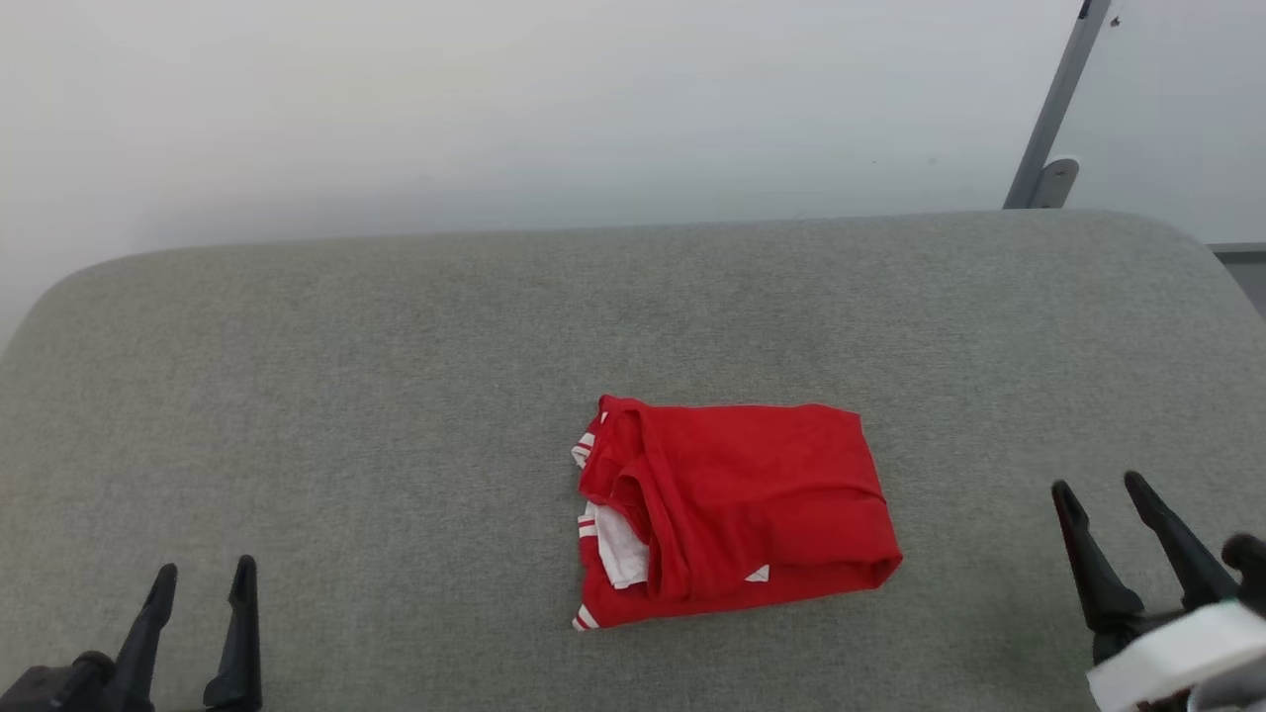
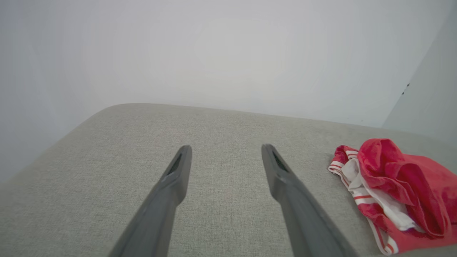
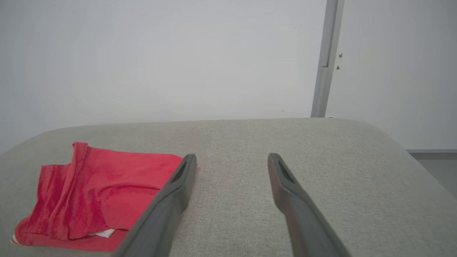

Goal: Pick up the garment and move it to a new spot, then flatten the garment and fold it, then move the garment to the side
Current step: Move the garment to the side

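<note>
Head view: the garment (image 1: 737, 504) lies as a compact red bundle about mid-way across the grey padded surface (image 1: 396, 396), toward your near edge, with no lettering showing. Left gripper (image 1: 206, 566) and right gripper (image 1: 1096, 482) both stand spread and empty, well apart from it on either side.

Left wrist view: left gripper (image 2: 225, 147) hangs over bare pad, fingers wide. The garment (image 2: 403, 189) shows loose striped trim and white sleeve layers on this side. Expect soft, light, limp cloth whose layers will likely slide apart.

Right wrist view: right gripper (image 3: 232, 156) is wide too. The garment (image 3: 100, 192) sits near its left finger, whether touching you can't tell. This side looks tidier, so pinch here through all layers.
</note>
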Controlling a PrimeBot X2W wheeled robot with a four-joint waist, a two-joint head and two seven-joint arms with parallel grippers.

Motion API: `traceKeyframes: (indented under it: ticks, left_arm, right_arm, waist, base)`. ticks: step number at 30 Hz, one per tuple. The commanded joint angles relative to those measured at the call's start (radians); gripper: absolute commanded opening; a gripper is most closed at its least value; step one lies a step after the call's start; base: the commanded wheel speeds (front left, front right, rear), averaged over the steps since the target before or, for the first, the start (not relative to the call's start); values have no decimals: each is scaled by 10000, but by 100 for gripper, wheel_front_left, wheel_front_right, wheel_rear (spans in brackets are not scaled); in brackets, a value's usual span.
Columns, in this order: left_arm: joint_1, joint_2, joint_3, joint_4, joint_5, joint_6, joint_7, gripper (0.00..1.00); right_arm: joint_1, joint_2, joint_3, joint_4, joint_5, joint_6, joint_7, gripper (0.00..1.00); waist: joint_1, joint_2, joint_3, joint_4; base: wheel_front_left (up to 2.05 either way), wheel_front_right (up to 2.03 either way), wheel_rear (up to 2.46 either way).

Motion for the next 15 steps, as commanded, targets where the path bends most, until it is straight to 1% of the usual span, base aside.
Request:
traceKeyframes:
  ticks: [1, 3, 4, 7, 9, 15]
  left_arm:
    - [-108, -43, -32, 12, -15, -33, -47, 100]
    - [-186, -57, -45, 25, -48, -34, -47, 100]
    - [-186, -57, -45, 25, -48, -34, -47, 100]
    - [-301, -121, -130, 53, -111, -34, -47, 100]
    - [-429, -165, -241, 74, -145, -34, -47, 100]
    - [-899, -350, -581, 155, -194, -34, -47, 100]
  right_arm:
    - [-271, -64, 157, -37, 214, -6, 254, 100]
    - [-516, -185, 455, -89, 394, -6, 659, 100]
    - [-516, -185, 455, -89, 394, -6, 659, 100]
    - [-1037, -500, 936, -10, 877, -6, 1445, 100]
    - [-1451, -769, 1237, 95, 1204, -6, 2053, 100]
    - [-2681, -1420, 2100, 402, 2375, -6, 4428, 100]
  waist:
    - [0, 0, 46, 70]
    - [0, 0, 105, 149]
    - [0, 0, 105, 149]
    - [0, 0, 250, 318]
    - [0, 0, 435, 468]
    - [0, 0, 1101, 943]
  base:
    - [0, 0, 0]
    - [0, 0, 0]
    - [0, 0, 0]
    - [0, 0, 0]
    - [0, 0, 0]
    - [0, 0, 0]
